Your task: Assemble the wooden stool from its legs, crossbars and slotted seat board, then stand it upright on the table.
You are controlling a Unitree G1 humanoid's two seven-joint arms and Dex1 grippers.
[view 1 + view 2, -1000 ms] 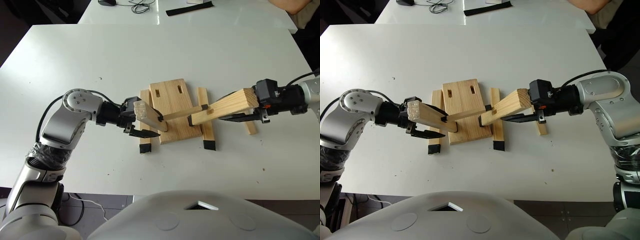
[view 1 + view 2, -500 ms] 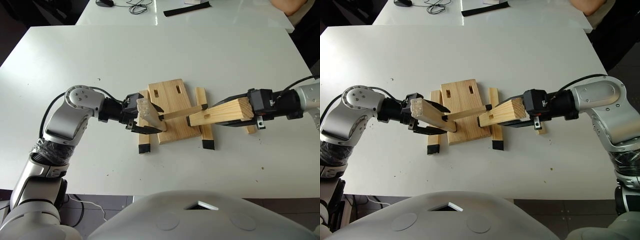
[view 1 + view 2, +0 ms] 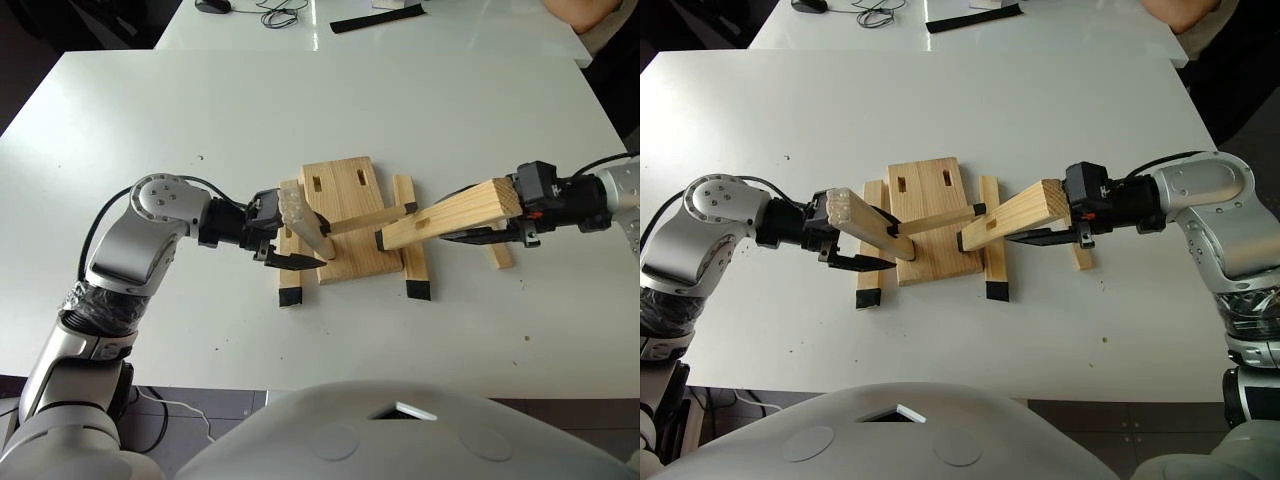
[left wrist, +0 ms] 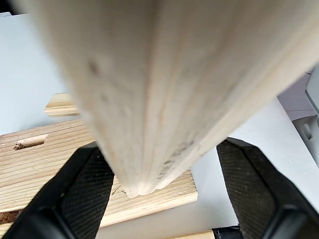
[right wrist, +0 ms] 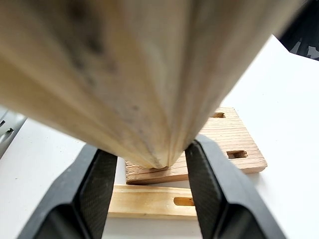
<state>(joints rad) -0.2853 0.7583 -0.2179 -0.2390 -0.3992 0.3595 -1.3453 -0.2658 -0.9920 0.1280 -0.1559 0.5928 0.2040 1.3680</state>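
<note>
The slotted seat board (image 3: 340, 188) lies flat at the table's middle. Over its left side my left gripper (image 3: 298, 242) is shut on a wooden leg (image 3: 303, 222), which fills the left wrist view between the black fingers (image 4: 82, 196). A thin crossbar (image 3: 365, 219) runs from that leg toward the right. My right gripper (image 3: 478, 222) is shut on a second leg (image 3: 450, 213), held slanted with its near end low over the board. The crossbar's tip sits close beside this leg's slot; I cannot tell if they touch. The right wrist view has its fingers (image 5: 94, 191) around the leg.
Two more legs with black feet lie beside the board, one on the left (image 3: 289, 288) and one on the right (image 3: 411, 268). A short crossbar (image 3: 500, 256) lies under my right gripper. A second table with cables (image 3: 280, 12) stands behind.
The right gripper moved its leg slightly left, then back right. The left gripper turned its leg more upright, lifting the crossbar's free end slightly.
</note>
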